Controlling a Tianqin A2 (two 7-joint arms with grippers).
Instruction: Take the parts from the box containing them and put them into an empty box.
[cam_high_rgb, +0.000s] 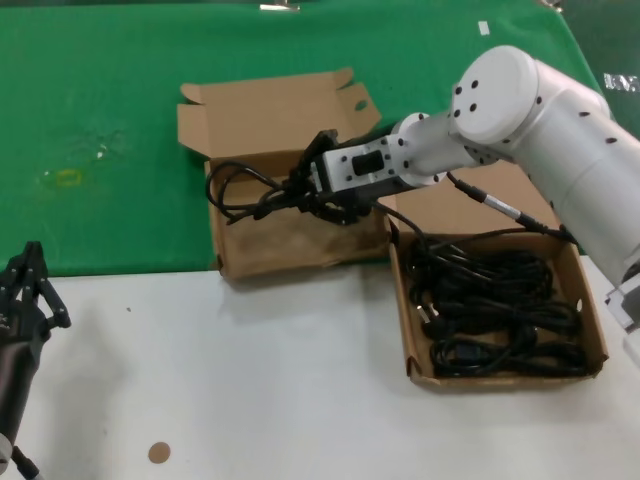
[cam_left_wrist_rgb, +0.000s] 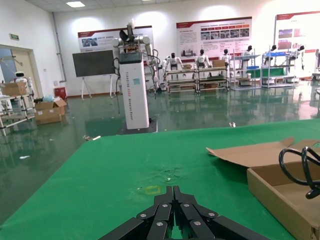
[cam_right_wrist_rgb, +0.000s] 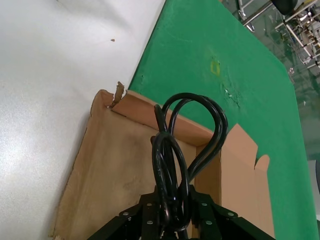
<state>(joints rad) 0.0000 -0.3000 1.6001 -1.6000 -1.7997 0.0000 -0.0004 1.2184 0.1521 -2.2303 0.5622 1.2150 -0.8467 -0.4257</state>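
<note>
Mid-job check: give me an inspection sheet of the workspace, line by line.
Surface: white table, green cloth behind.
Job's things: held cord over the smaller box, which looks empty; more cords in the larger box.
Clutter: round brown spot on the table.
Grippers: right gripper starting to open on the held cord; left gripper shut, parked at the table's near left.
Cables: thin arm cable along the right arm.
Surroundings: hall with shelves, display boards.
</note>
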